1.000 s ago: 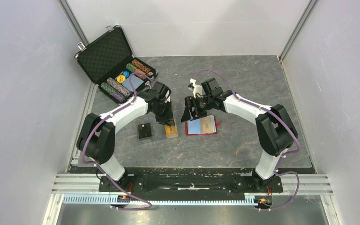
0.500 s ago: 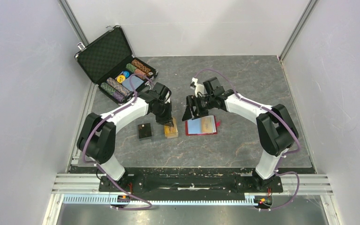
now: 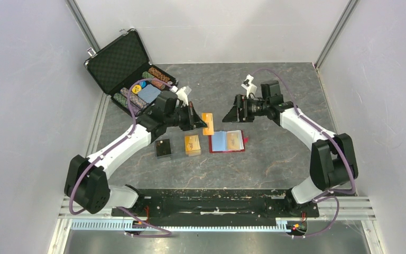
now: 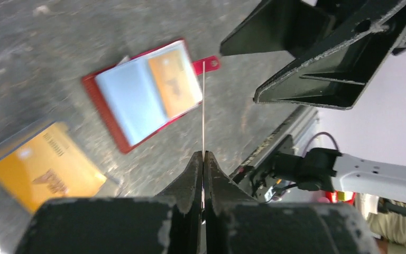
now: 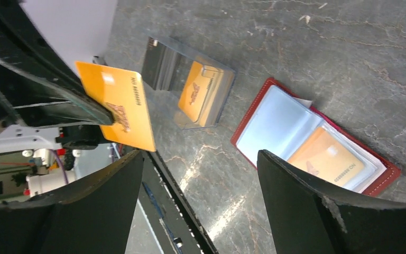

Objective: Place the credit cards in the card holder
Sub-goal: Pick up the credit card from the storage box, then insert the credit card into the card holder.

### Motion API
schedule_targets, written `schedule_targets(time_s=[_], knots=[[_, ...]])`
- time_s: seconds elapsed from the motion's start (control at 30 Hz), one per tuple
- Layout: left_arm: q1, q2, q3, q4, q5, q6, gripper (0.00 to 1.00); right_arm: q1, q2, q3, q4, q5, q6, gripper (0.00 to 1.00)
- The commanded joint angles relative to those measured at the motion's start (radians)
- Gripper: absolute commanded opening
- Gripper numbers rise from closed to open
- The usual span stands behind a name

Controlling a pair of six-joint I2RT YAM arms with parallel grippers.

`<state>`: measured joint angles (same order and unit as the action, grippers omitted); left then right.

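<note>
My left gripper (image 3: 200,121) is shut on one orange-gold credit card (image 3: 207,125) and holds it above the table, just left of the open red card holder (image 3: 227,151). In the left wrist view the card (image 4: 203,106) shows edge-on between the closed fingertips (image 4: 196,164), over the holder (image 4: 103,114). The holder's pockets show a pale blue card and an orange card. More orange cards lie in a clear box (image 3: 192,145). My right gripper (image 3: 232,112) is open and empty, raised behind the holder. Its wrist view shows the held card (image 5: 119,111), the box (image 5: 190,84) and the holder (image 5: 249,114).
Black cards lie in the left end of the clear box. An open black chip case (image 3: 129,74) with poker chips stands at the back left. The two grippers face each other closely above the holder.
My left gripper has lifted an orange card out of the clear box and swung up and right with it. My right gripper has drawn back to the right, away from the holder.
</note>
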<state>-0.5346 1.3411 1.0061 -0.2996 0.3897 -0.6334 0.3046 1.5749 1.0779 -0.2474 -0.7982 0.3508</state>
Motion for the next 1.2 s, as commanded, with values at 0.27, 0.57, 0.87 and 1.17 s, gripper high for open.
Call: schedule_targets(time_s=[0.27,0.57,0.87,1.17], knots=[[-0.003,0.005,-0.098,0.522,0.285,-0.215,0.02,-0.027,-0.131,-0.183,0.434,-0.238,0.275,0.67],[-0.004,0.041,-0.106,0.571,0.351,-0.246,0.02,-0.022,-0.118,-0.309,0.936,-0.296,0.647,0.45],[-0.005,0.064,-0.102,0.561,0.356,-0.246,0.13,-0.010,-0.055,-0.359,1.323,-0.312,0.920,0.00],[-0.004,0.078,-0.076,0.432,0.286,-0.191,0.61,-0.010,-0.076,-0.226,0.659,-0.243,0.441,0.00]])
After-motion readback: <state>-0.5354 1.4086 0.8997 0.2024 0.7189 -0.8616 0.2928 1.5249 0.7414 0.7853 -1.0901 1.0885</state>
